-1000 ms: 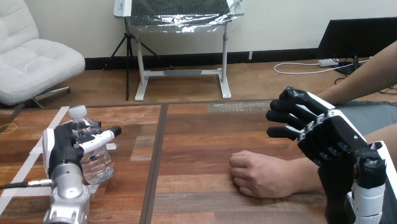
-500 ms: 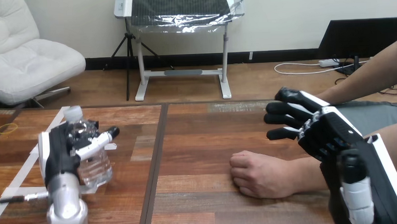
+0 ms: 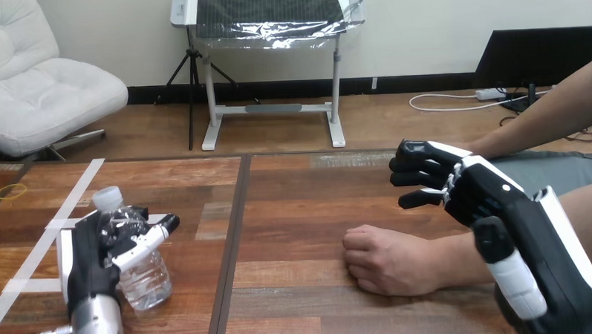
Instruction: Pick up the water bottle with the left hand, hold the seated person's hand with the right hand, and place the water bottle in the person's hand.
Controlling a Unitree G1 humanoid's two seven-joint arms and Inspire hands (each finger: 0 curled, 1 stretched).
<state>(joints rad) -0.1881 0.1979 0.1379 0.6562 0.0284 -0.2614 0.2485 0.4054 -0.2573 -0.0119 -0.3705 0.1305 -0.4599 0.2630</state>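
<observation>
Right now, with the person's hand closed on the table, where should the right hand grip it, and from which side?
Probably at the wrist, from above and the far side. The person's hand lies on the table as a fist, offering no open palm, its wrist toward the view's right. The right hand hovers open just beyond that wrist.

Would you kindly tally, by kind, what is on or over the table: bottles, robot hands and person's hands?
Bottles: 1, the water bottle
Robot hands: 2, the left hand and the right hand
Person's hands: 1, the person's hand resting on the table
Total: 4
</observation>
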